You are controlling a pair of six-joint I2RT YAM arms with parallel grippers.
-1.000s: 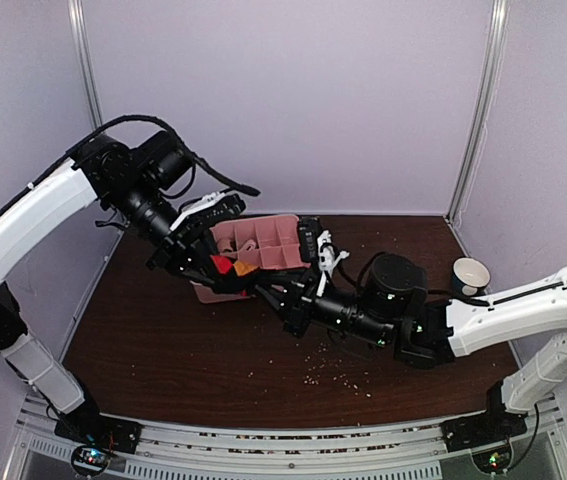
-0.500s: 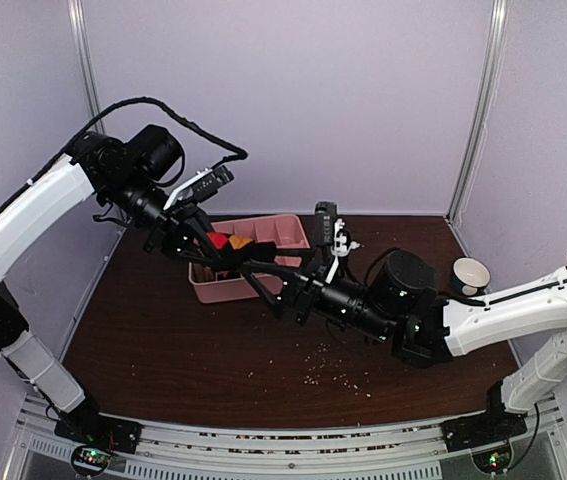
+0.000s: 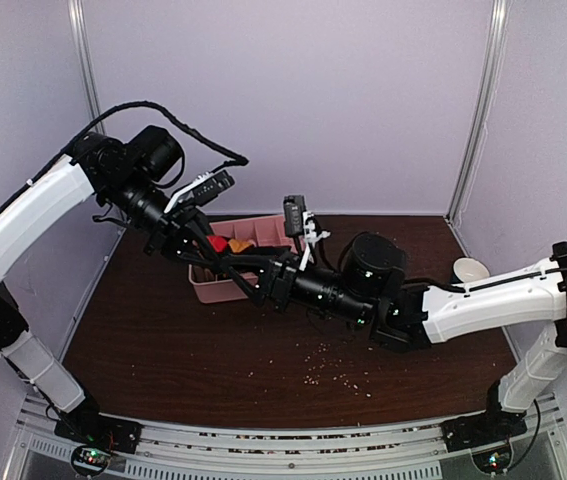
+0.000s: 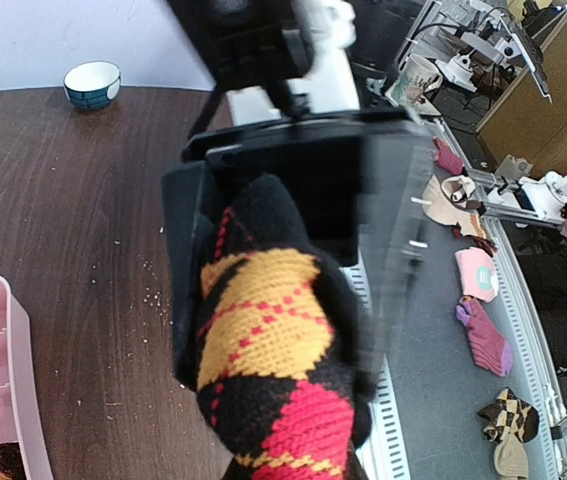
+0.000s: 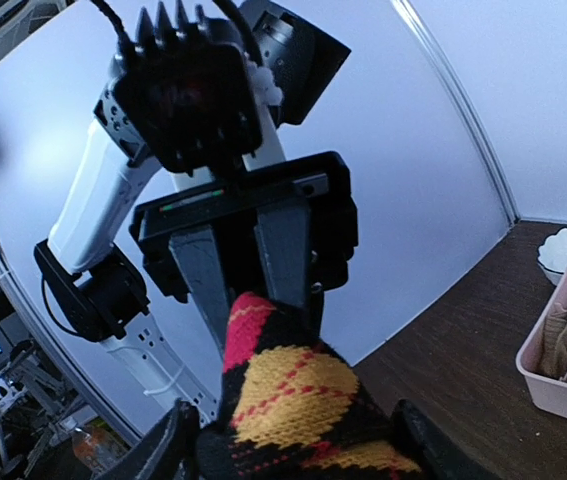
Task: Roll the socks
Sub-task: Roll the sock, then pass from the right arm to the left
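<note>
1. L gripper [image 5: 258, 298] clenched on one end of the black argyle sock [image 4: 263, 340]; fingers pinch it from both sides.
2. Sock is held up in the air, off the table [image 3: 153, 340]; from the top cam it sits over the pink tray [image 3: 206, 292]; red and orange diamonds showing.
3. R gripper [image 5: 298, 450] unclenched; jaws spread wide, one on each flank of the sock's other end; can't tell if they touch the fabric.
4. White bowl [image 3: 469, 268] at far R of table, well apart; crumbs [image 3: 328, 370] scattered mid-table.

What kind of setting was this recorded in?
Probably a robotics lab cell: plain lilac screens enclose the brown table, and the left wrist view shows cluttered workbenches and spare socks beyond it.
</note>
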